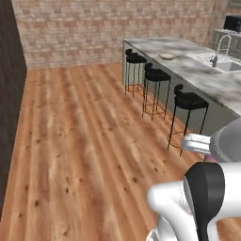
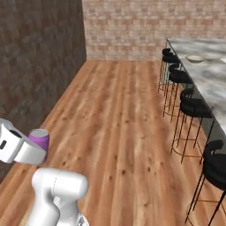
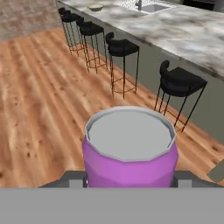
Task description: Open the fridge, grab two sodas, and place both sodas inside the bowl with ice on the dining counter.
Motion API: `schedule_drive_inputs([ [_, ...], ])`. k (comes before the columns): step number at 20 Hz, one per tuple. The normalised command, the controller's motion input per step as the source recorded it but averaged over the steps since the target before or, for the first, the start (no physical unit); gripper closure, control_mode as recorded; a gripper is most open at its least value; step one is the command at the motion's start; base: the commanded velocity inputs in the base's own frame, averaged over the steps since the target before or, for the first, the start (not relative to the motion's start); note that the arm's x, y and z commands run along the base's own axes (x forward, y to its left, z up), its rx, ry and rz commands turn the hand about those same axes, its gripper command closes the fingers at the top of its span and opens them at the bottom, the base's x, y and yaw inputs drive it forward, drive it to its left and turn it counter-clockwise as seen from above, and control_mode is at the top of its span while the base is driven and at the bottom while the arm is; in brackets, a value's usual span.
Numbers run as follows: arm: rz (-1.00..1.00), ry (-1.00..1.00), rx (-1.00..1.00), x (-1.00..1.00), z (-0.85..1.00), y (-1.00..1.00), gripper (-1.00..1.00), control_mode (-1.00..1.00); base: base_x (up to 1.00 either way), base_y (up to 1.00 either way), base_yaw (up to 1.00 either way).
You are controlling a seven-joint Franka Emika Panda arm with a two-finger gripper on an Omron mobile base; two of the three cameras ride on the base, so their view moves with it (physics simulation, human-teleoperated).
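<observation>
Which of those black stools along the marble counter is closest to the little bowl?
The second stool from the brick wall. The bowl sits on the marble counter just beyond it; the other stools stand farther from the bowl.

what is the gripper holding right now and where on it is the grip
The gripper holds the pink soda can upright, its fingers on opposite sides of the lower body; the grey top stands clear above them.

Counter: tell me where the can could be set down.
The counter is bare between the bowl and the sink, and along its near stretch above the stools. It is taken up by the sink at the tap. The hand holds the pink can.
</observation>
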Motion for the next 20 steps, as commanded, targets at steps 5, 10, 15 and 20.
schedule_drive_inputs([
  [5, 0.00, 0.00, 0.00, 0.00, 0.00, 0.00, 1.00, 1.00, 1.00, 0.73, -0.36],
  [10, 0.00, 0.00, 0.00, 0.00, 0.00, 0.00, 1.00, 1.00, 0.99, 0.69, -0.41],
  [15, 0.00, 0.00, 0.00, 0.00, 0.00, 0.00, 1.00, 1.00, 0.91, 0.66, -0.45],
  [20, 0.00, 0.00, 0.00, 0.00, 0.00, 0.00, 1.00, 1.00, 0.97, 0.72, -0.42],
])
